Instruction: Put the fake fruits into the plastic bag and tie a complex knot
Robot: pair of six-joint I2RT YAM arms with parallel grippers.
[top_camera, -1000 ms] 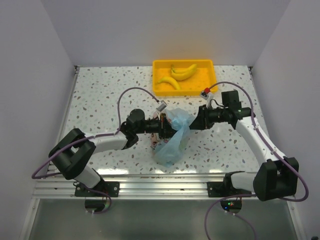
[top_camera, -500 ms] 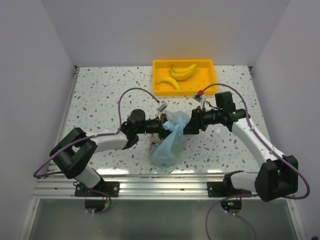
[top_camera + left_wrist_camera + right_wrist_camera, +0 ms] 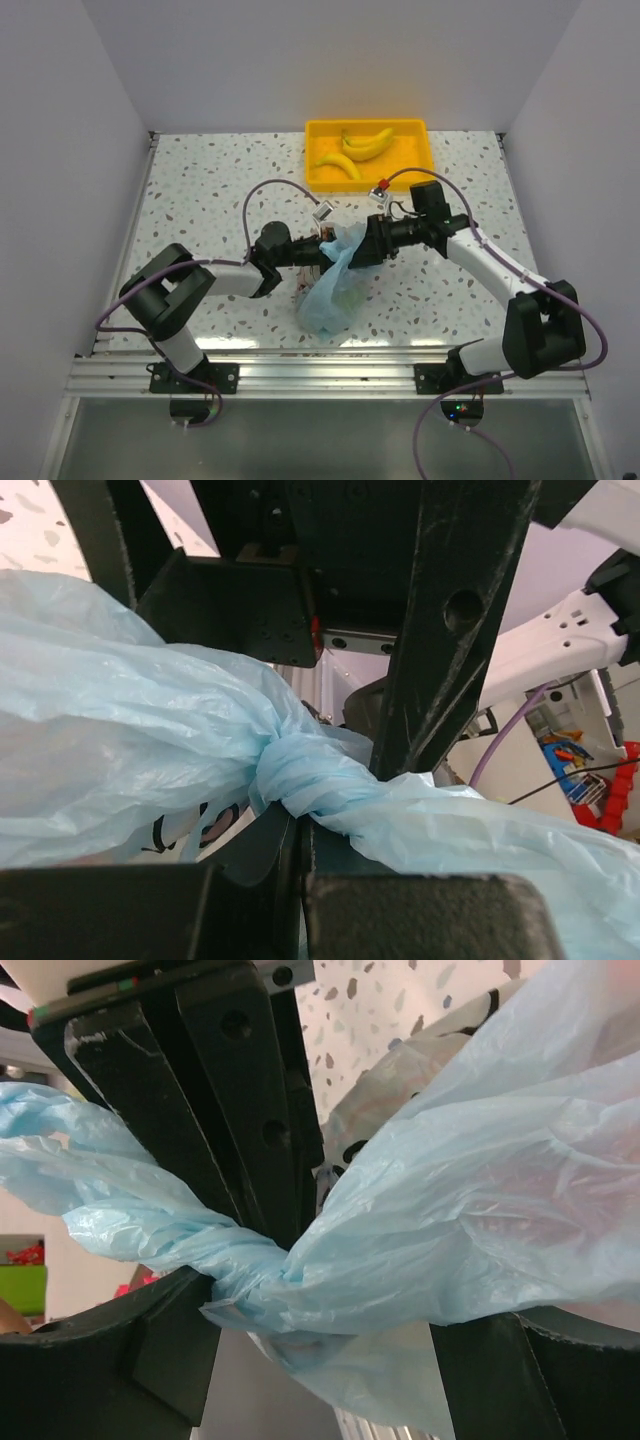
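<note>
The light-blue plastic bag [image 3: 333, 290] rests on the table between both arms, its top drawn up into a twisted knot [image 3: 300, 775]. My left gripper [image 3: 296, 825] is shut, pinching the bag film just under that knot. My right gripper [image 3: 330, 1360] faces it from the right with its jaws wide apart. The knot [image 3: 255, 1270] and loose film lie between its fingers [image 3: 150, 1350], unclamped. Both grippers meet at the bag's top [image 3: 343, 245] in the top view. Three yellow bananas [image 3: 368, 143] lie in the tray. Any fruits inside the bag cannot be made out.
The yellow tray [image 3: 420, 160] stands at the back of the speckled table, just behind my right arm [image 3: 480, 255]. White walls close in the left, right and back. A metal rail [image 3: 320, 365] runs along the near edge.
My right gripper has opened and slid left, closer to the left gripper. The bag's top has bunched up between them. The left gripper stays shut on the film.
</note>
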